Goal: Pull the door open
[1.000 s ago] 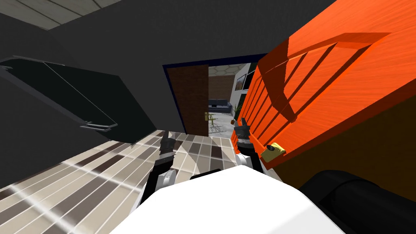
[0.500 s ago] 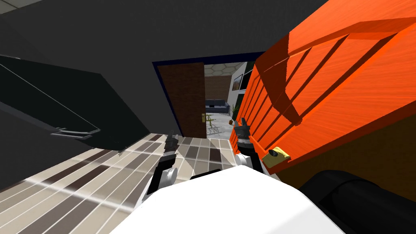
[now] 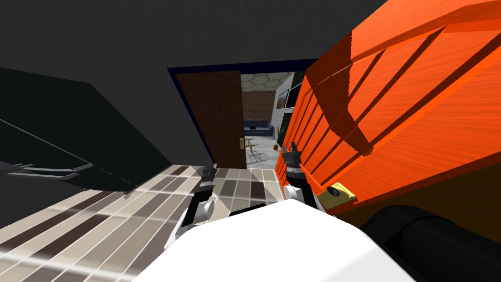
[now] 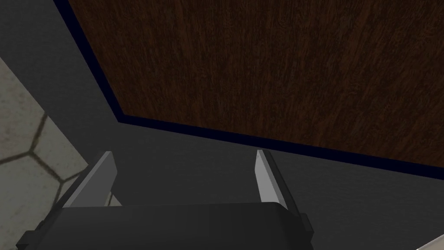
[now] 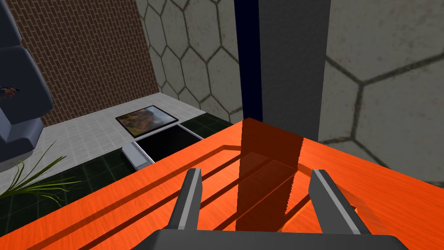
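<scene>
- While we stand on the striped tile floor (image 3: 98, 215), the orange door (image 3: 416, 112) rises close on our right. It is swung well out from the wall and runs from beside us toward the far doorway.
- A brass handle fitting (image 3: 335, 191) sits low on the door's near end, just right of our right forearm.
- Our right gripper (image 3: 292, 150) is raised by the door's far end, close to its left face. We cannot tell whether it touches the door.
- Seen from the right wrist, its fingers (image 5: 187, 195) are spread apart with nothing held. The door's grooved orange panel lies under them, and a darker band of shade crosses the panel between them.
- Our left gripper (image 3: 209, 169) hangs low over the tiles, left of the right one and well apart from the orange door.
- From the left wrist, that gripper is released too, with both blades apart and nothing between them. It points at a dark grey wall (image 4: 195, 173) just under a brown door (image 4: 269, 69) and its navy frame (image 4: 195, 132).
- That brown door stands ajar at the far wall, with a small brass handle (image 3: 241, 143) at its right edge.
- Through the gap to its right is a lit room with a dark sofa (image 3: 259, 128), a potted plant (image 3: 280, 133) and a framed picture (image 3: 282, 99).
</scene>
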You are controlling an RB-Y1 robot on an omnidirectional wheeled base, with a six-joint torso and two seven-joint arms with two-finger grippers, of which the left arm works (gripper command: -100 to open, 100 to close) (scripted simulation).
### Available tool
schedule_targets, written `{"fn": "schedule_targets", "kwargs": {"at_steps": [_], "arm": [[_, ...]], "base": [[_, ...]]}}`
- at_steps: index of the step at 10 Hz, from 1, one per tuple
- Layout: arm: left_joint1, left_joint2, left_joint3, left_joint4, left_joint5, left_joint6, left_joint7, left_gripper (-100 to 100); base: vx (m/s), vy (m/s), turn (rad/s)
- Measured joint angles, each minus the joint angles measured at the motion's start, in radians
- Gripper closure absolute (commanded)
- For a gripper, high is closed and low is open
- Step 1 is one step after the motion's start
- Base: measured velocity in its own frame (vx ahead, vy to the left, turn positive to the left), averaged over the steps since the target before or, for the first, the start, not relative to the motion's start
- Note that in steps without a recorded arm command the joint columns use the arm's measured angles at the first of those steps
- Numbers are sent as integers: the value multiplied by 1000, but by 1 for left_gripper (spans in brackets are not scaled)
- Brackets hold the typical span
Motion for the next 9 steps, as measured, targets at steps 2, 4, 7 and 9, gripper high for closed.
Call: {"fn": "schedule_targets", "kwargs": {"at_steps": [2,4,7,9], "arm": [[-13,6,-4,34,-1,2,7,-100],[-40,20,-3,87,2,4,20,-100],[-75,34,-2,147,5,17,35,-100],[-96,42,-3,191,6,17,44,-100]], "base": [[112,-50,-66],[164,-43,-127],[108,-36,-66],[119,-40,-112]]}}
